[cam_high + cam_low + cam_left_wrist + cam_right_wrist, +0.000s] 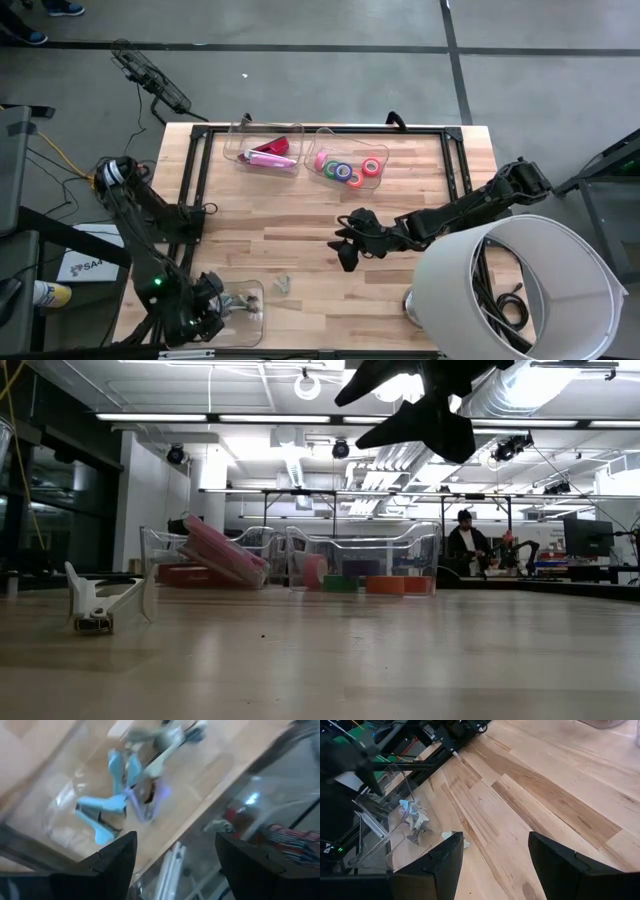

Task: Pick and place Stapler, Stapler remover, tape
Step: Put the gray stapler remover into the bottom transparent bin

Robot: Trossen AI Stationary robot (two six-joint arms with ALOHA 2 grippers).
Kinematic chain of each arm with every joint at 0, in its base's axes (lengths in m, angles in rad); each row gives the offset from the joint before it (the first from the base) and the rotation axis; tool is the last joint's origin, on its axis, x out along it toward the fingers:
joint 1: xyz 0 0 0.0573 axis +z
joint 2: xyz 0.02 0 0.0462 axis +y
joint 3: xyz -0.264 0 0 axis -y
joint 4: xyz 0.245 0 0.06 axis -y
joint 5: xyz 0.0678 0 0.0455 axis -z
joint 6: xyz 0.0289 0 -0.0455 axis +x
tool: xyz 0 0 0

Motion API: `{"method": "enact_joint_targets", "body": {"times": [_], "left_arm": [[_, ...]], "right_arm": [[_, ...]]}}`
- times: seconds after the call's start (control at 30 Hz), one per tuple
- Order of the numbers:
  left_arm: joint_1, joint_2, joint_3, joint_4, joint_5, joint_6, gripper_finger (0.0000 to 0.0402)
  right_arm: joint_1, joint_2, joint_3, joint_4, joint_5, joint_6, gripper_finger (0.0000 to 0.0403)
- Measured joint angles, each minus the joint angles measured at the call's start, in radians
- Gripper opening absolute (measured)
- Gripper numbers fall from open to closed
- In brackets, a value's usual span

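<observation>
A pale staple remover (283,285) lies alone on the wood near the table's near edge, jaws up in the low view (100,605). Several more removers, blue, purple and grey (127,795), sit in a clear tray (250,318) at the near left. My left gripper (213,305) hovers open just above that tray. My right gripper (343,255) hangs open above the table's middle, to the right of and farther back than the loose remover (452,837). Far bins hold a pink stapler (270,154) and tape rolls (350,168), green, purple and red-pink.
A large white cylinder with cables inside (515,290) stands at the near right corner beside the right arm. A black frame (455,150) runs along the far and side edges of the table. Bare wood lies between the far bins and the near tray.
</observation>
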Motion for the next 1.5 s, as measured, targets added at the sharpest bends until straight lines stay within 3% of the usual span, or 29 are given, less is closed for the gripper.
{"method": "enact_joint_targets", "body": {"times": [0.23,0.37,0.47,0.67,0.77,0.87,1.03,1.2,1.5], "left_arm": [[0.008,-0.095,0.127,-0.228,-0.217,0.013,0.0264],[0.083,-0.134,0.175,-0.307,-0.256,0.073,0.0264],[0.170,-0.146,0.190,-0.304,-0.244,0.261,0.0264],[0.367,-0.139,0.194,-0.279,-0.158,0.787,0.0264],[0.478,-0.130,0.193,-0.279,-0.099,0.904,0.0264],[0.615,-0.109,0.194,-0.270,-0.018,0.881,0.0264],[0.775,-0.043,0.193,-0.210,0.042,0.715,0.0264],[0.865,0.034,0.193,-0.106,0.130,0.626,0.0264],[0.945,0.189,0.193,-0.088,0.276,0.551,0.0264]], "right_arm": [[0.000,0.000,0.000,-0.006,-0.003,0.004,0.0216],[0.000,0.000,0.000,-0.006,-0.002,0.011,0.0216],[0.000,0.000,0.000,-0.006,-0.003,0.009,0.0216],[-0.001,0.000,0.000,-0.007,-0.029,-0.037,0.0216],[0.000,0.000,0.000,-0.011,-0.068,-0.052,0.0216],[0.000,0.000,0.000,-0.021,-0.104,-0.053,0.0216],[0.000,0.000,0.000,-0.038,-0.111,-0.017,0.0216],[-0.003,0.000,0.000,-0.055,-0.117,0.023,0.0216],[-0.003,0.000,0.000,-0.102,-0.172,0.025,0.0216]]}}
